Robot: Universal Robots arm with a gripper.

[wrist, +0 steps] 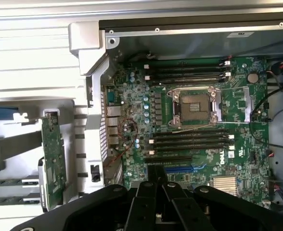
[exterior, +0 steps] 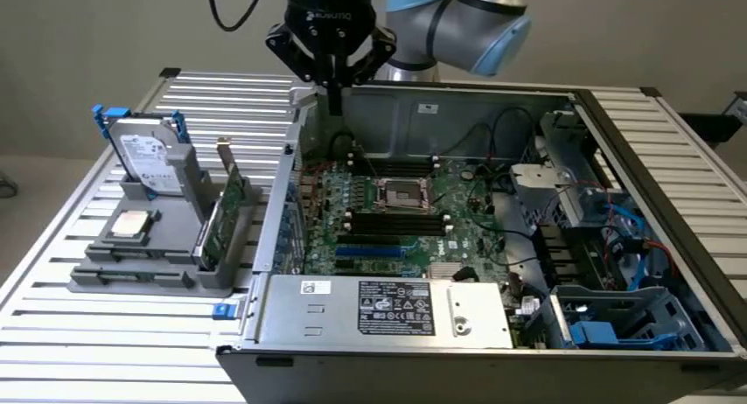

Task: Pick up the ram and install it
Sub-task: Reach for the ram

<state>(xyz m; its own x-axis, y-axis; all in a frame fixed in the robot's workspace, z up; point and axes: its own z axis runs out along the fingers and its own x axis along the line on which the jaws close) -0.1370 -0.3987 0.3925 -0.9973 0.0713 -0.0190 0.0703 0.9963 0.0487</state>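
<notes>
Two ram sticks [wrist: 6, 182] stand on edge as thin green strips in the front slots of a grey holder [exterior: 129, 277], at the exterior view's left, outside the case. My gripper [exterior: 335, 105] hangs high over the back left corner of the open computer case [exterior: 467, 325], far from the holder. Its black fingers [wrist: 148, 185] are pressed together and carry nothing. Below them lies the green motherboard [wrist: 136, 110], whose black memory slots [wrist: 189, 139] sit on both sides of the bare CPU socket [wrist: 194, 106].
The holder also carries a hard drive [exterior: 146, 150], a CPU chip [exterior: 131, 222] and a tall green expansion card [exterior: 222, 216]. The case's grey power supply [exterior: 386, 308] is at the front, with blue drive bays and cables [exterior: 618, 247] at the exterior view's right. A slatted metal table [exterior: 105, 334] lies beneath.
</notes>
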